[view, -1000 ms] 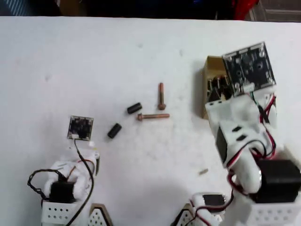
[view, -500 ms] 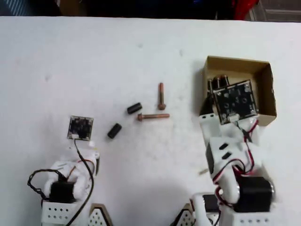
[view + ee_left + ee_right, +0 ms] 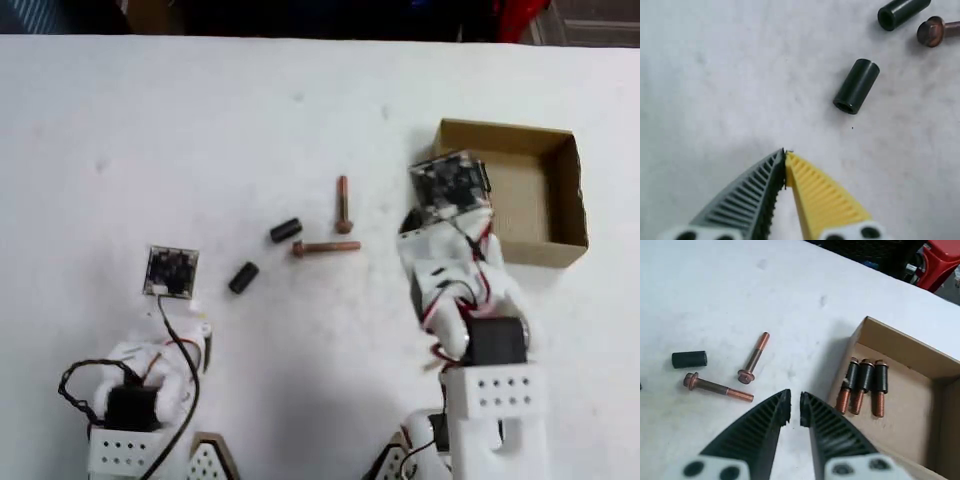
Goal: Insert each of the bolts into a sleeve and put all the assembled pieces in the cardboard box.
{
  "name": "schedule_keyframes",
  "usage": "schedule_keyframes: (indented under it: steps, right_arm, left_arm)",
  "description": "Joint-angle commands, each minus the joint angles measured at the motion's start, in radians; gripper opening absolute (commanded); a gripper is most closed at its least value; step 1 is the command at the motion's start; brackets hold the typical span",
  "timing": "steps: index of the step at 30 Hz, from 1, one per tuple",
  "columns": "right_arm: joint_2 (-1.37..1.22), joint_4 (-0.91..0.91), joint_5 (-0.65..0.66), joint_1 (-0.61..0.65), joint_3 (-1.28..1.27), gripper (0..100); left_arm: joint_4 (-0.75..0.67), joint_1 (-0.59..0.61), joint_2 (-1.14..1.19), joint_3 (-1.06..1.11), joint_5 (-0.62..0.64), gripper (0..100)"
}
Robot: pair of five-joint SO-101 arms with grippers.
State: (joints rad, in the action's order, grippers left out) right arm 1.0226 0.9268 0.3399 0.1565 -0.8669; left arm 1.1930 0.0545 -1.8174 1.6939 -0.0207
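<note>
Right arm (image 3: 450, 270) withdrawn, two bolts (image 3: 342, 205) (image 3: 326, 247), two sleeves (image 3: 286, 230) (image 3: 243, 277)

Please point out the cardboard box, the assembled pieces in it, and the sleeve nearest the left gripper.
cardboard box (image 3: 535, 205): high view, bare floor.
assembled pieces (image 3: 865, 376): right wrist view, middle piece's sleeve.
nearest sleeve (image 3: 856, 86): left wrist view, side.

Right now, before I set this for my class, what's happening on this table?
Two robot arms are working through a bolt-and-sleeve job. Three assembled pieces already lie in the cardboard box. Two bolts and two sleeves lie loose on the table, not yet joined. The right gripper is empty beside the box, fingers slightly apart. The left gripper is shut and empty, near one sleeve.
</note>
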Motion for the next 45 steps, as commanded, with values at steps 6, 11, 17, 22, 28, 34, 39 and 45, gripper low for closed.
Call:
schedule_keyframes:
  steps: [6,11,17,22,28,34,39,45]
  right_arm:
    - [-0.134,-0.045,0.014,0.157,0.002,10.0]
    - [-0.24,-0.12,0.015,0.209,0.005,9.8]
    - [-0.372,-0.193,0.015,0.283,0.006,9.8]
    - [-0.444,-0.251,0.015,0.344,0.008,9.8]
    - [-0.527,-0.26,0.011,0.404,0.054,9.8]
    - [-0.687,-0.196,0.006,0.483,0.184,9.8]
    - [-0.835,-0.202,0.014,0.545,0.29,9.8]
    - [-1.004,-0.202,0.198,0.562,0.4,10.1]
  left_arm:
    - [-0.029,0.008,-0.007,-0.002,-0.011,2]
    - [-0.029,0.01,-0.007,-0.002,-0.011,2]
    - [-0.014,0.022,-0.007,-0.002,-0.011,2]
    - [-0.003,0.096,-0.007,-0.002,-0.012,2]
    - [-0.002,0.191,-0.007,-0.002,-0.012,2]
    - [-0.002,0.277,-0.007,-0.002,-0.012,2]
    - [-0.002,0.285,-0.007,-0.002,-0.012,2]
    - [-0.002,0.337,-0.007,-0.002,-0.149,2]
